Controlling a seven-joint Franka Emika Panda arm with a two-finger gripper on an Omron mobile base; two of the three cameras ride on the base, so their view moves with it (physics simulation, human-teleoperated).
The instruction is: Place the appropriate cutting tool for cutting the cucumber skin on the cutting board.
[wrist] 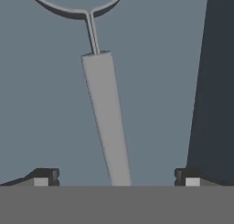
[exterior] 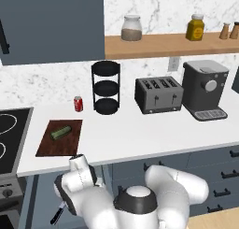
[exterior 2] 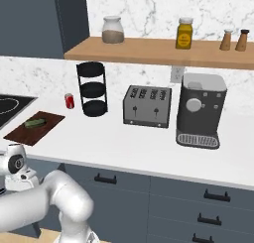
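We see the gripper [wrist: 116,179] with its two dark finger tips spread wide apart, nothing between them but the lower end of the small peeler's pale greyish straight handle [wrist: 106,120], which runs up between the tips, not touching either, to a thin wire neck and a rounded loop head [wrist: 77,6] at the top of the hand view. The peeler lies against a flat blue-grey surface; in the left base view the hand works low, below the white counter's [exterior: 140,134] front edge, so we judge the tool sits in a drawer or cabinet there, though we cannot tell which. The flat rectangular dark reddish-brown wooden cutting board [exterior: 49,146] lies on the counter near the stove, and the short stubby green cucumber [exterior: 61,132] rests on it. We expect the peeler to be light and stiff, its smooth narrow handle somewhat slippery, its wire neck the weak part. We would take it across the middle of the handle, square to its length, and keep clear of the loop and neck.
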